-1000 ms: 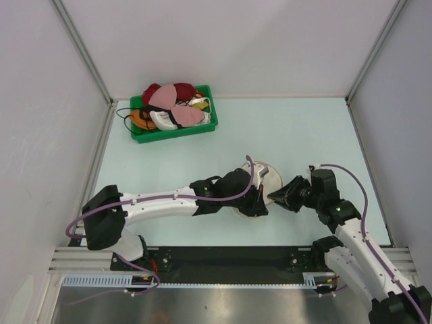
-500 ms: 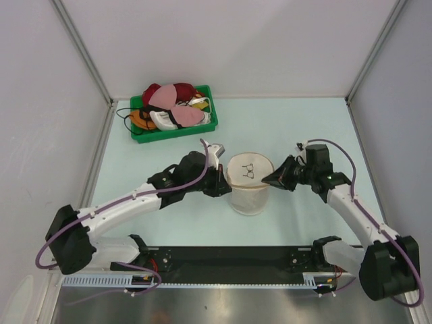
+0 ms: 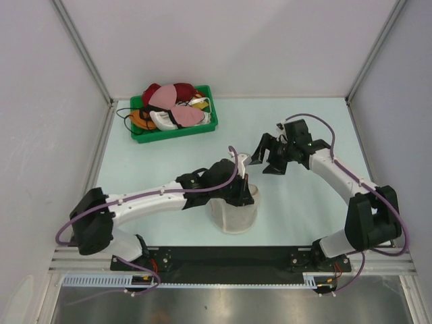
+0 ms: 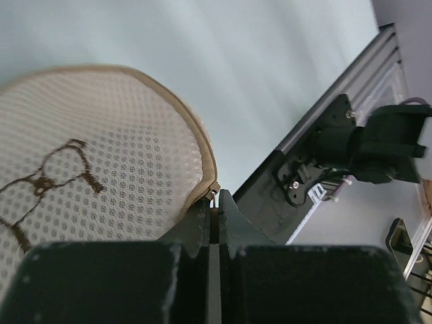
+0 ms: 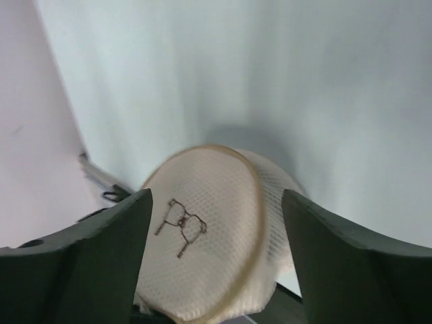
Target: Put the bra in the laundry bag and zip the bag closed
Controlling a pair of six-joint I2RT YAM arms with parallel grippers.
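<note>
**Reader:** Panel A, left wrist view. What do your jaws hold?

**Robot:** My left gripper (image 4: 214, 202) is closed. Its two fingertips meet on the small metal zip pull (image 4: 214, 194) at the rim of the laundry bag (image 4: 101, 148). The tan zip band curves along that rim and ends at my fingertips. A brown stitched outline marks the cream mesh lid.

**Reader:** Panel B, overhead view. Where does the bag sit?

**Robot:** Near the front middle of the pale table (image 3: 304, 128), under my left forearm, which crosses its top. My right gripper (image 3: 263, 158) is apart from the bag, behind it and to its right. Its jaws are spread wide and nothing is between them.

**Reader:** Panel C, right wrist view?

**Robot:** My two dark fingers (image 5: 101, 250) frame the bag, and its lid is tilted toward that camera.

**Reader:** And the bra?

**Robot:** I cannot make it out in any panel, because the mesh hides what is inside. The green bin (image 3: 175, 136) in the far left corner holds red, pink, white and orange bras (image 3: 172, 108). It is well apart from the bag.
</note>
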